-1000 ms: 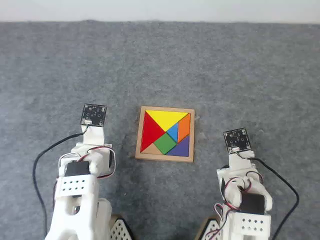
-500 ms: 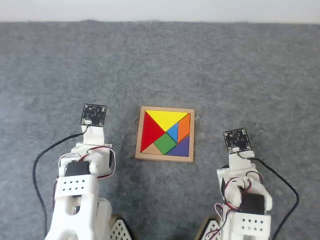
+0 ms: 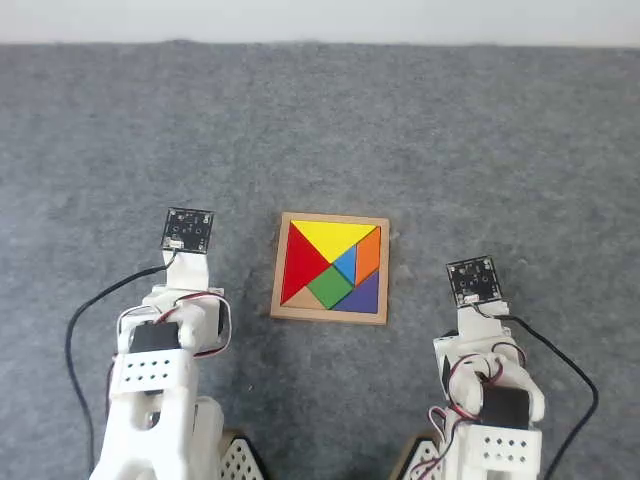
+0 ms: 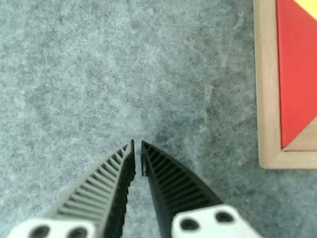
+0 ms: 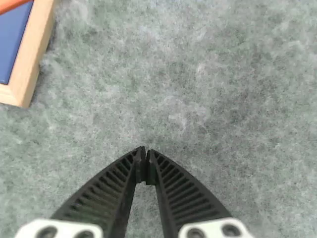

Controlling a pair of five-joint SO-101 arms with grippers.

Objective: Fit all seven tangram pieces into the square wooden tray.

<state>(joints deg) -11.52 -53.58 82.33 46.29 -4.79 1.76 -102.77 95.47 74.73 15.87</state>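
While resting shut and empty either side of the wooden tray [image 3: 330,317] at centre frame: left gripper [image 4: 137,144], right gripper [image 5: 146,150]. Seemingly finished, tangram pieces [image 3: 335,265] seated; tan lower-left corner unclear. Next, probably: check that corner.

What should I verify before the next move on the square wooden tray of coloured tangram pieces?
1. Left gripper shut, holding nothing: ok.
2. Right gripper shut, holding nothing: ok.
3. Both grippers apart from the square wooden tray: ok.
4. Large yellow triangle, large red triangle and green square lie inside the tray: ok.
5. All seven pieces in: cannot tell. The tan triangular patch in the tray corner, beside the red triangle and green square, may be a bare-wood piece or the tray floor.
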